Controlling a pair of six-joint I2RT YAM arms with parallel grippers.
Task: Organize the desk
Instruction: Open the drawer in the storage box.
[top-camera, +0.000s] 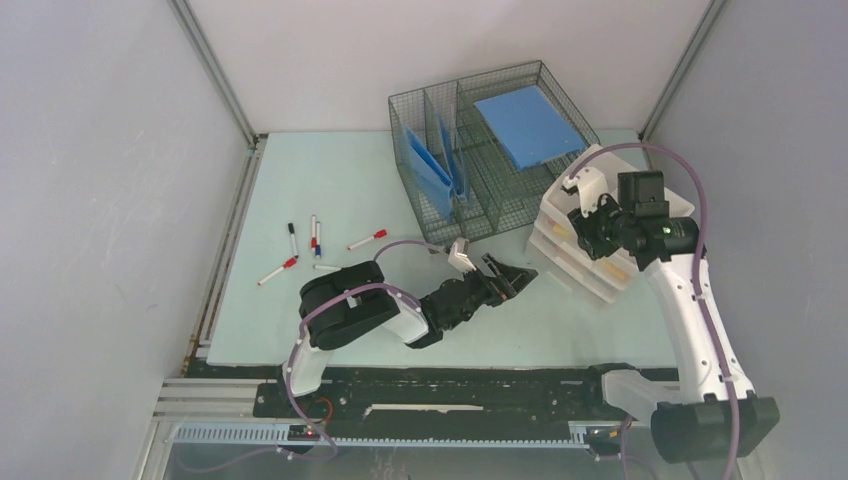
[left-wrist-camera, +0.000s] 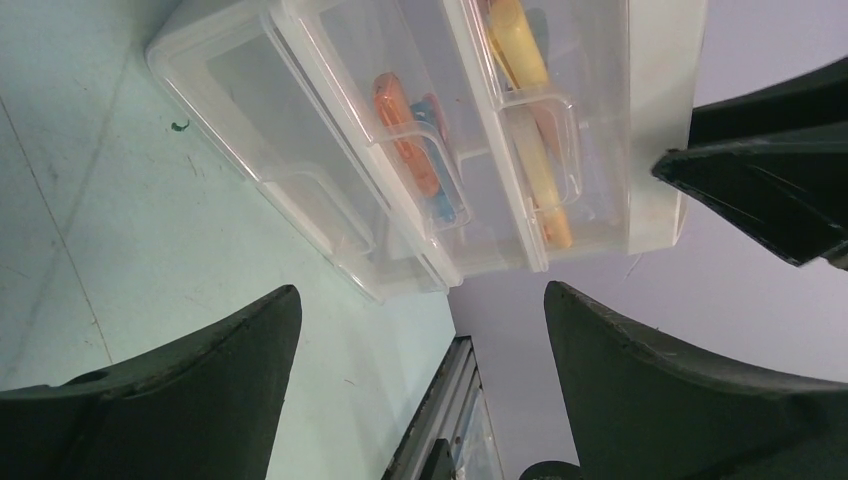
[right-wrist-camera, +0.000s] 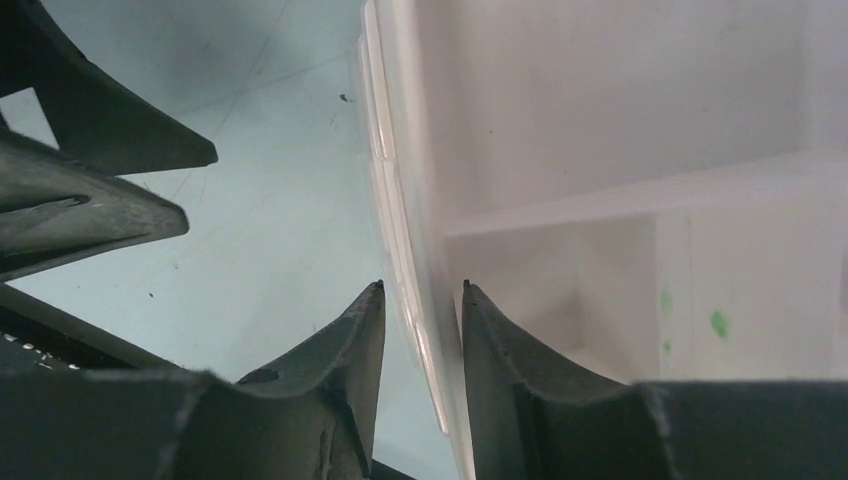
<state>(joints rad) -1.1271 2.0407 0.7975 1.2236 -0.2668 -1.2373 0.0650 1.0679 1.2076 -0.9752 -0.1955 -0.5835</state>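
Note:
The pale mint-green desk (top-camera: 330, 180) holds a white drawer unit (top-camera: 570, 262) with clear drawers at the right. My left gripper (top-camera: 520, 275) is open and empty, low over the desk, pointing at the drawer fronts (left-wrist-camera: 430, 150) from a short way off. Orange, blue and yellow pens show inside two drawers. My right gripper (top-camera: 582, 232) sits on top of the unit. In the right wrist view its fingers (right-wrist-camera: 422, 285) straddle the unit's front wall (right-wrist-camera: 420, 150), nearly closed on it. Several loose markers (top-camera: 315, 235) lie on the desk at the left.
A wire basket (top-camera: 480, 150) stands at the back centre, with blue folders (top-camera: 432, 165) upright inside and a blue sheet (top-camera: 527, 122) on top. Grey walls close in on both sides. A black rail runs along the near edge.

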